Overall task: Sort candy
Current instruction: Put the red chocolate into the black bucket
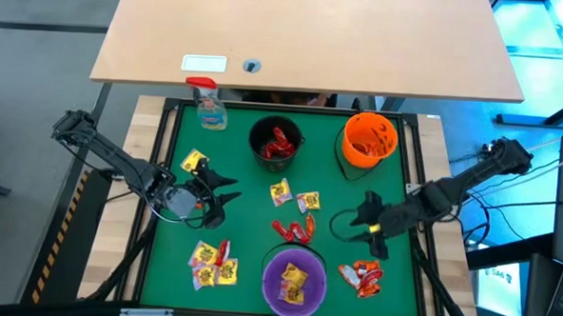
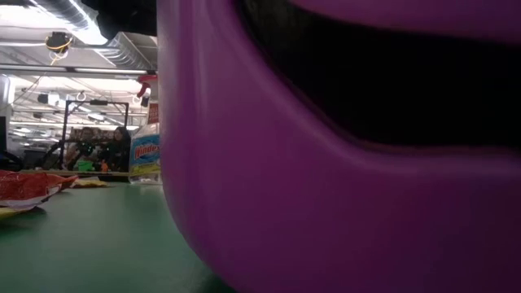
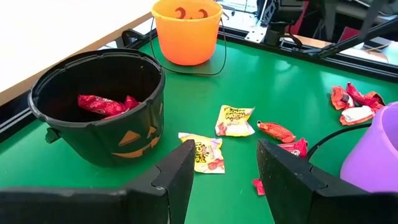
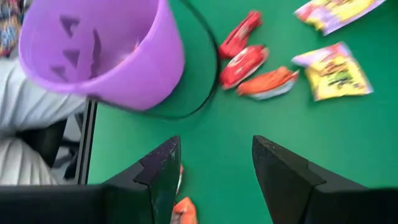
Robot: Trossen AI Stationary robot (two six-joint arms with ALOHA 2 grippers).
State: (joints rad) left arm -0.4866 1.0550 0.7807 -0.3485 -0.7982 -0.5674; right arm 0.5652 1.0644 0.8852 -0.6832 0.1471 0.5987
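Candy packets lie scattered on the green mat: two yellow ones [image 1: 294,197] at the middle, red ones [image 1: 294,230] just below them, a yellow-and-red pile [image 1: 212,262] near the left front, one yellow packet [image 1: 194,161] at the left, and an orange-red pile [image 1: 362,276] at the right front. Three pumpkin buckets stand on it: black [image 1: 275,143] with red candy inside, orange [image 1: 370,141], and purple [image 1: 294,281] with yellow candy inside. My left gripper [image 1: 218,195] is open and empty, left of the middle packets. My right gripper [image 1: 367,224] is open and empty, right of the red ones.
A spray bottle with a red trigger [image 1: 208,102] stands at the mat's far left corner. A raised black rim [image 1: 163,162] frames the mat. A wooden desk top [image 1: 306,35] lies beyond the far edge. The purple bucket [image 2: 342,146] fills the low view.
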